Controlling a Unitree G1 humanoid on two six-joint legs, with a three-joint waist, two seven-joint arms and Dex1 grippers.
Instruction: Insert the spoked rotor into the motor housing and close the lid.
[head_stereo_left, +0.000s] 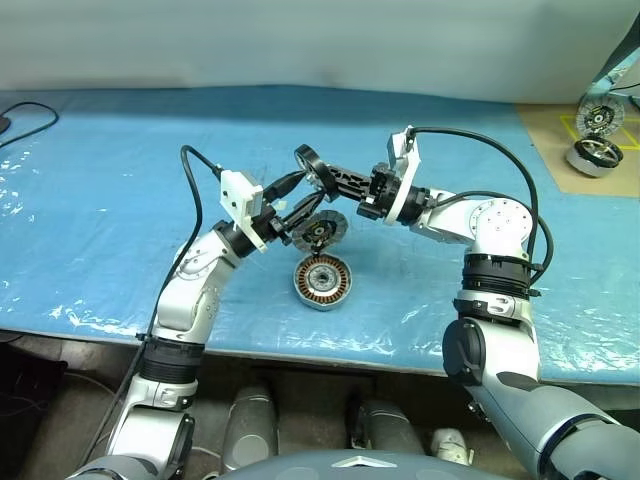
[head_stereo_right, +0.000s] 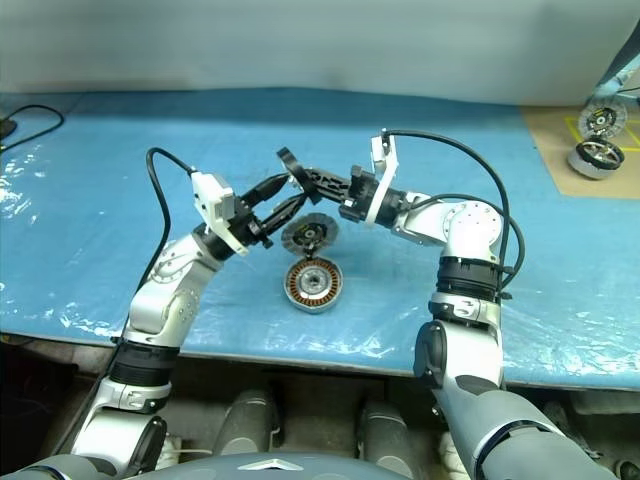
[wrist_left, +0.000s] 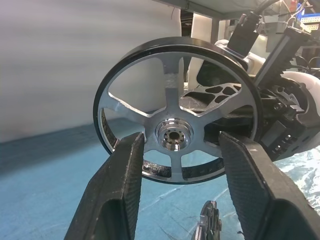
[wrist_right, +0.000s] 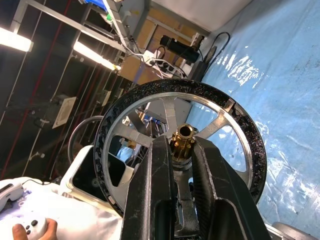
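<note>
R fingers (wrist_right: 175, 165) clamped on the rotor (wrist_left: 177, 107) hub, holding it up in the air above the tabletop (head_stereo_left: 100, 200), rim edge-on to the head cam. L fingers (wrist_left: 182, 165) apart, one each side of the hub, not yet touching by the look of it; seems a handover or a steadying grip is being set up. Housing (head_stereo_left: 322, 281) sits flat on the blue sheet just below, copper windings up, lid (head_stereo_left: 318, 231) tilted open behind it on the hinge. To do this well, I'd say: L closes on the hub, from the face opposite R, w/o knocking the wheel askew; R lets go only once L is firm. Then bring the rotor level and centred over the cup before lowering, keeping clear of the raised lid.
</note>
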